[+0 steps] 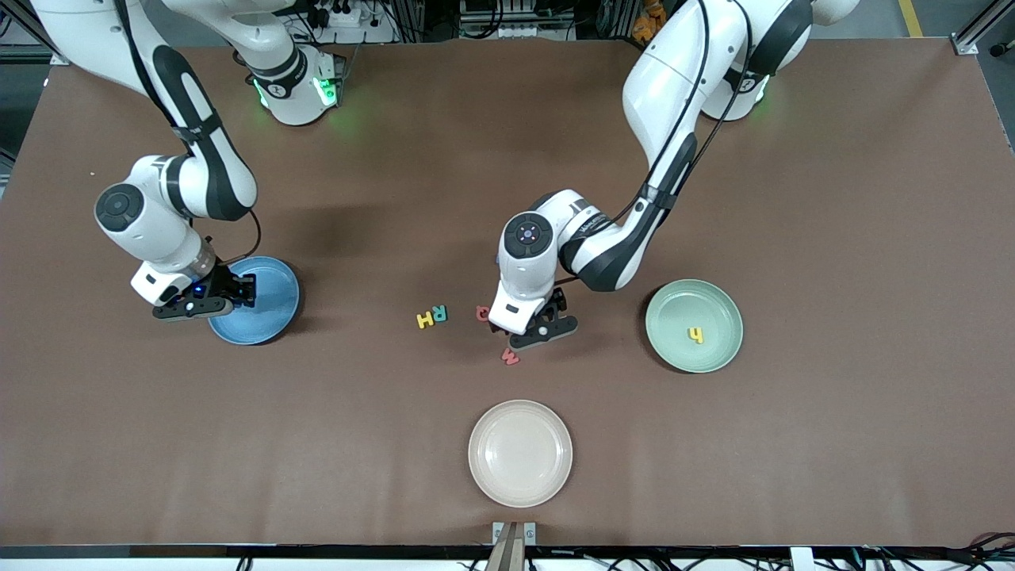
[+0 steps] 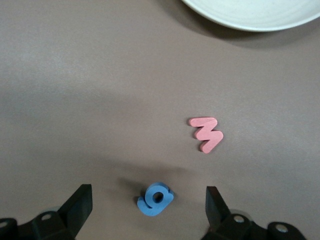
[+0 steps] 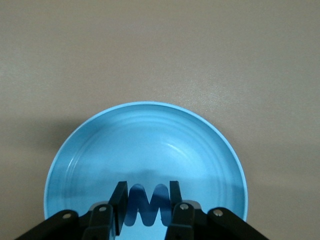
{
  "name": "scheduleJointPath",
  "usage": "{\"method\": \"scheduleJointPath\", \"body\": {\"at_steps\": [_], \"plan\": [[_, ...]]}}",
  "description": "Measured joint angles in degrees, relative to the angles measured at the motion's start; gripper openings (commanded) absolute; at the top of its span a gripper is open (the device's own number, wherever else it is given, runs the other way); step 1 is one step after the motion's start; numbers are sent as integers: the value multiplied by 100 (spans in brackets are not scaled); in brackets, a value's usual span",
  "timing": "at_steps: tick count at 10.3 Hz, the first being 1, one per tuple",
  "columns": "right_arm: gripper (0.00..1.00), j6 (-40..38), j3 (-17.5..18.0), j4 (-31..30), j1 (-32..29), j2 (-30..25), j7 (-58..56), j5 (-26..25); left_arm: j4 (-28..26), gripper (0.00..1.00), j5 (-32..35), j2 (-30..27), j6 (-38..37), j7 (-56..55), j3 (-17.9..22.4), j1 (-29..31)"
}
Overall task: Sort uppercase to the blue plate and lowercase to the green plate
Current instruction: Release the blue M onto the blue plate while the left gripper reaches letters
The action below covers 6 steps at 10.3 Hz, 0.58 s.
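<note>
cream plate (image 1: 519, 453), brown table (image 1: 833, 444)

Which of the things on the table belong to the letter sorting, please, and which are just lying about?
In the job: blue plate, green plate holding yellow h, blue M in the right gripper, blue g under the open left gripper, red w, yellow H, teal R.

Lying about: cream plate.

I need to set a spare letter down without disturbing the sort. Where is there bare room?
Bare brown table stretches along the arm bases, and at both ends nearer the camera, flanking the cream plate. It is crowded mid-table: yellow H, R, red w and blue g under the open left end effector.
</note>
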Motion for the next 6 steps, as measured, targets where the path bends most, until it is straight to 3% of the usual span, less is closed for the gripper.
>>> {"method": "scheduleJointPath", "body": {"at_steps": [1,2,3,6], "plan": [[60,51,7,-17,2,33,2,5,1,100,1,11,-3,161,3,0],[86,52,14,-19,3,37,5,21,1,100,1,19,-4,399,4,0],[95,54,18,-15,5,35,12,118,1,100,1,27,-5,601,4,0],[95,-387,57,181,41,-78,86,417,0,100,1,77,-12,798,3,-12]]}}
